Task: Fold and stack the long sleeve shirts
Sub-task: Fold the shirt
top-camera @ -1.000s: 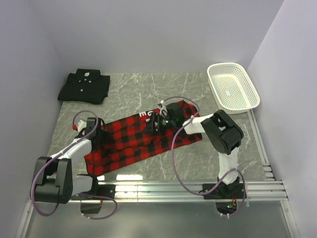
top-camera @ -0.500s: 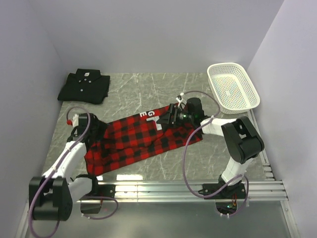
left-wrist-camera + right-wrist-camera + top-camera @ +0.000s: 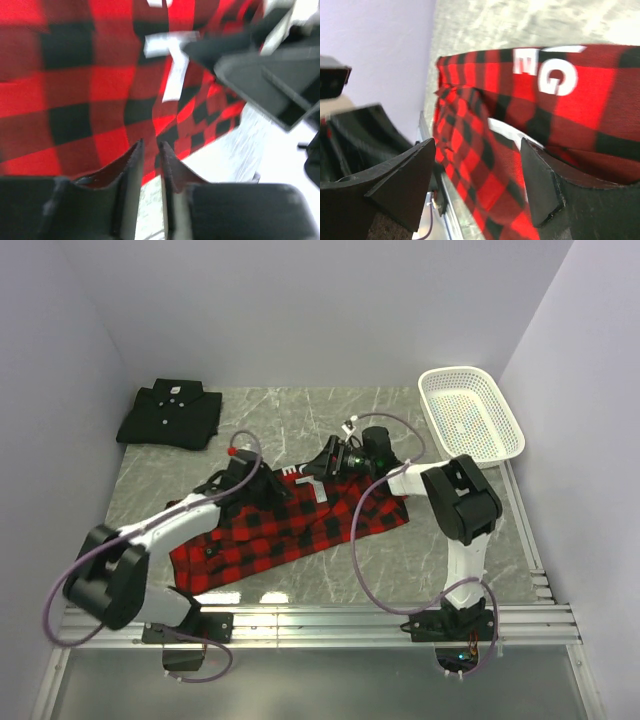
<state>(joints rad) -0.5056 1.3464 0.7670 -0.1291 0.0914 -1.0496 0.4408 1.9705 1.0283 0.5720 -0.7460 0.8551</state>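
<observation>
Swung in from the left hem, my left gripper (image 3: 150, 146) sits over the plaid shirt (image 3: 300, 530) spread between both arms, jaws nearly together, whether pinching cloth I cannot tell; right gripper (image 3: 479, 145) gapes wide, holding nothing; I judge folding underway; next needs a sure pinch before carrying across.

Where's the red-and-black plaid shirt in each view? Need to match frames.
Top external: the red-and-black plaid cloth shirt lies diagonally across the middle of the table.
Left wrist: it fills the top and left of the frame.
Right wrist: it covers the centre and right.
Shared landmark: its white block letters.
</observation>
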